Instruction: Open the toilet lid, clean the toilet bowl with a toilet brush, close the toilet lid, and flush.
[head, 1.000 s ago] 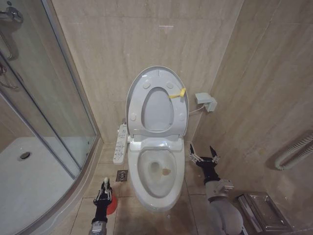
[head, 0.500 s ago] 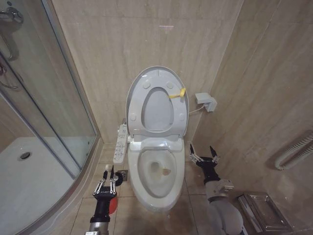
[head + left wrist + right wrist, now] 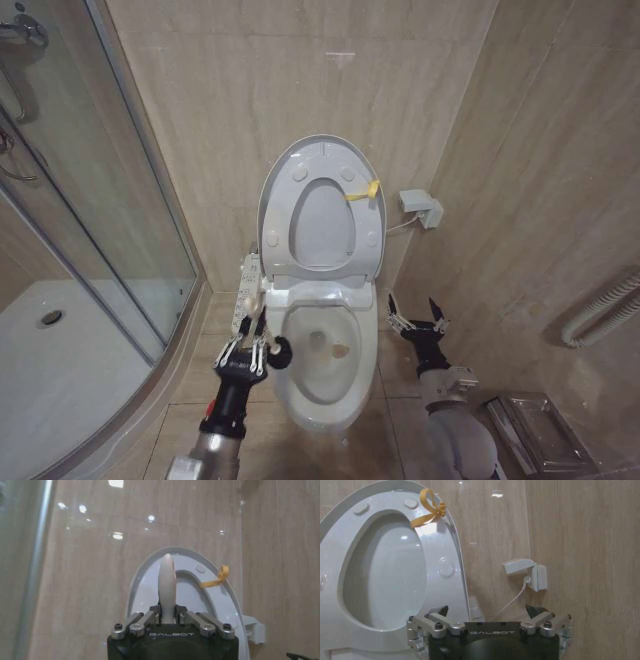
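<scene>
With the large glossy white oval plastic toilet lid [image 3: 322, 205] already propped upright against the far wall, its little yellow tag [image 3: 363, 191] on the right edge, the cleaning step is in hand. Below it lies the white ceramic toilet bowl [image 3: 322, 352], open, with a brownish stain [image 3: 340, 350] near its middle. The left gripper [image 3: 255, 349] hovers at the bowl's left rim, jaws clamped on the thin white stick handle of the toilet brush [image 3: 270, 335], whose dark bristle head sits just above the rim. In the left wrist view the handle [image 3: 166, 588] rises straight out between the shut fingers. My judgement: the brush needs carrying right and down into the basin, head tilted toward the stain, before scrubbing.

The right gripper [image 3: 418, 318] waits right of the bowl, jaws spread and holding nothing. A long white button-covered control panel [image 3: 243, 291] lies left of the seat; a small white wall box [image 3: 422, 208] sits to the right.

"GALBOT" is printed on both gripper bodies [image 3: 171, 634] [image 3: 493, 632].
</scene>
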### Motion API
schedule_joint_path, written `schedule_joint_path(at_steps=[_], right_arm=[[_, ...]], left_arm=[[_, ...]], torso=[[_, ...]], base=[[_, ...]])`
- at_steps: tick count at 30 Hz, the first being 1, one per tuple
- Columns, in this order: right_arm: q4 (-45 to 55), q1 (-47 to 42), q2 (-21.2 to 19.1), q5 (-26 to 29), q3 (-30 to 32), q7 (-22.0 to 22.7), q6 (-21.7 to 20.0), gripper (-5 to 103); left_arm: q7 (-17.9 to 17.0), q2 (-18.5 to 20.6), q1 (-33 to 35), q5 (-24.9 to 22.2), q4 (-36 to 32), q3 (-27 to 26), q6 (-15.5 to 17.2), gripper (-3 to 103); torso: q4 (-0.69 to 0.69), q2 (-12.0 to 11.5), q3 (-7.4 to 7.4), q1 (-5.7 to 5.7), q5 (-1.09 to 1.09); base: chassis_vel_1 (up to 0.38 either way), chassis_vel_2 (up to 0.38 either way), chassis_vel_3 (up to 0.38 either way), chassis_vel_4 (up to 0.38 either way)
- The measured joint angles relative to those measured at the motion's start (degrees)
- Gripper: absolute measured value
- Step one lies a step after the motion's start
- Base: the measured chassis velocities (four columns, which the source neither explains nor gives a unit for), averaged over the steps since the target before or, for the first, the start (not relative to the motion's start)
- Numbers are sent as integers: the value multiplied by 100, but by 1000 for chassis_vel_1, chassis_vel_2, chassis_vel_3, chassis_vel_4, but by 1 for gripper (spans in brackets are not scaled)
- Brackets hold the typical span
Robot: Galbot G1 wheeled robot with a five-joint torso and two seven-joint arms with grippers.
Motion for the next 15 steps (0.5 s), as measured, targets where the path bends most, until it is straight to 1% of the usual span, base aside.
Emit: schedule_joint_path(at_steps=[2, 3, 5, 6, 7, 9, 10, 11, 12, 13, 14, 15], right_arm=[[0, 0, 0, 0, 1, 2, 0, 100], [0, 0, 0, 0, 1, 2, 0, 100], [0, 0, 0, 0, 0, 0, 0, 100], [0, 0, 0, 0, 0, 0, 0, 100], [0, 0, 0, 0, 0, 0, 0, 100], [0, 0, 0, 0, -1, 0, 0, 100], [0, 0, 0, 0, 0, 1, 0, 100], [0, 0, 0, 0, 0, 1, 0, 100], [0, 0, 0, 0, 0, 1, 0, 100], [0, 0, 0, 0, 0, 1, 0, 100], [0, 0, 0, 0, 0, 0, 0, 100], [0, 0, 0, 0, 0, 1, 0, 100]], left_arm=[[129, 121, -381, -188, 278, 23, 48, 18], [129, 121, -381, -188, 278, 23, 48, 18], [223, 207, -912, -294, 771, 113, 21, 18], [237, 243, -1219, -419, 1030, 274, 20, 18], [237, 243, -1219, -419, 1030, 274, 20, 18], [242, 257, -1606, -563, 1335, 517, 53, 18], [242, 254, -1856, -611, 1520, 659, 58, 18], [242, 254, -1856, -611, 1520, 659, 58, 18], [239, 236, -2236, -678, 1833, 860, 58, 18], [238, 224, -2437, -726, 2014, 969, 56, 18], [233, 201, -2671, -781, 2239, 1099, 54, 18], [231, 170, -2940, -834, 2510, 1222, 51, 18]], torso=[[-1, 0, 0, 1, 0], [-1, 0, 0, 1, 0], [1, 0, 1, 1, -1], [1, 0, 1, 1, -1], [1, 0, 1, 1, -1], [2, -1, 1, 1, -1], [0, 0, 1, 1, 0], [0, 0, 1, 1, 0], [0, 0, 1, 1, 0], [-1, 0, 1, 1, 1], [1, -1, 1, 1, -1], [-2, -1, 1, 2, 0]], base=[[0, 0, 0, 0], [0, 0, 0, 0], [0, 0, 0, 0], [0, 0, 0, 0], [0, 0, 0, 0], [0, 0, 0, 0], [0, 0, 0, 0], [0, 0, 0, 0], [0, 0, 0, 0], [0, 0, 0, 0], [0, 0, 0, 0], [0, 0, 0, 0]])
